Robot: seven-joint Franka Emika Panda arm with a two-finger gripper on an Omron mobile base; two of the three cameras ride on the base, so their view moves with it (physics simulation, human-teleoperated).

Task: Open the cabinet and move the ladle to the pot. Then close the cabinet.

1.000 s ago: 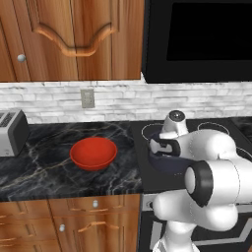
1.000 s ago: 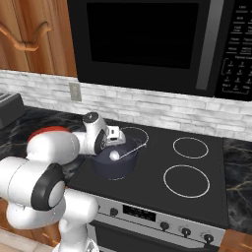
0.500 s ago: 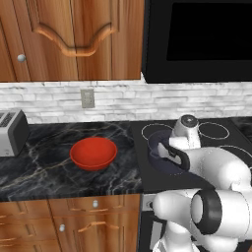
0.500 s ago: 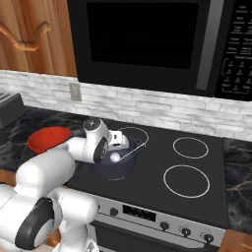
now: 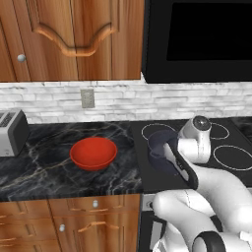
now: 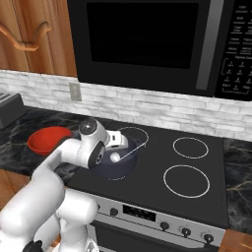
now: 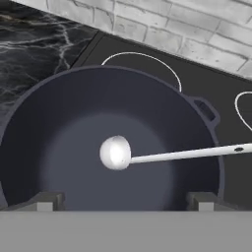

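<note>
Gripper (image 7: 123,199) open above pot (image 7: 59,128); ladle (image 7: 162,155) handle over rim.

A red bowl (image 5: 93,153) sits on the dark marble counter (image 5: 44,167), a toaster (image 5: 12,132) far left, a black microwave (image 5: 197,42) above the stove (image 6: 192,172).

Behind my work runs a wall of pale grey-white brick (image 5: 59,101) with a small grey outlet plate (image 5: 87,98) set in it. Below lies a black marble counter (image 5: 49,162) veined in white; a red bowl (image 5: 93,153) sits on it, and a silver toaster (image 5: 12,132) stands well to the left. A black microwave (image 6: 147,42) hangs above a black glass cooktop (image 6: 192,170) marked with white burner rings. Wooden drawer fronts (image 5: 69,216) with small knobs run beneath the counter.
</note>
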